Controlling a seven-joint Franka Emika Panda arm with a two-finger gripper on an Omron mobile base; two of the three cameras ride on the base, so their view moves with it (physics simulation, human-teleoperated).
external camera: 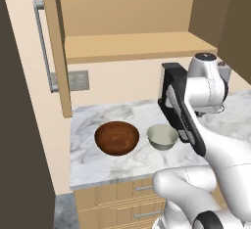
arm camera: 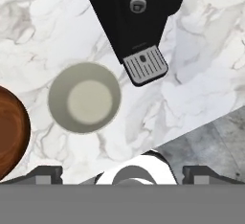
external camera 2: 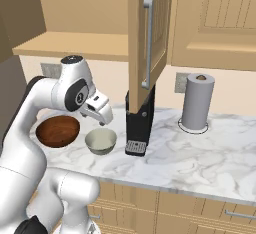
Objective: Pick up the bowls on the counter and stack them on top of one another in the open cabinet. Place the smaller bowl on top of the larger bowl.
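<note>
Both bowls on the bench, end effector above them, nothing held.

The larger bowl [external camera: 116, 138], dark reddish-brown, sits upright on the marble bench [external camera: 93, 164] near the front edge; the smaller bowl [external camera: 162, 136], pale grey-green, stands just beside it on the right, apart, not touching. End effector [external camera 2: 101, 114] hangs above the smaller bowl, looking straight down; in the hand view its finger tips [arm camera: 45, 174] sit wide apart at the bottom corners, so it's spread and empty. Same view: smaller bowl [arm camera: 84, 97] left of centre, brown rim [arm camera: 12, 137] at the left edge. Black coffee machine [external camera 2: 138, 123] stands just right of the smaller bowl, paper towel roll [external camera 2: 197, 101] further right. Open cabinet [external camera: 137, 44] overhead, door [external camera: 56, 47] swung out, shelf bare.
</note>
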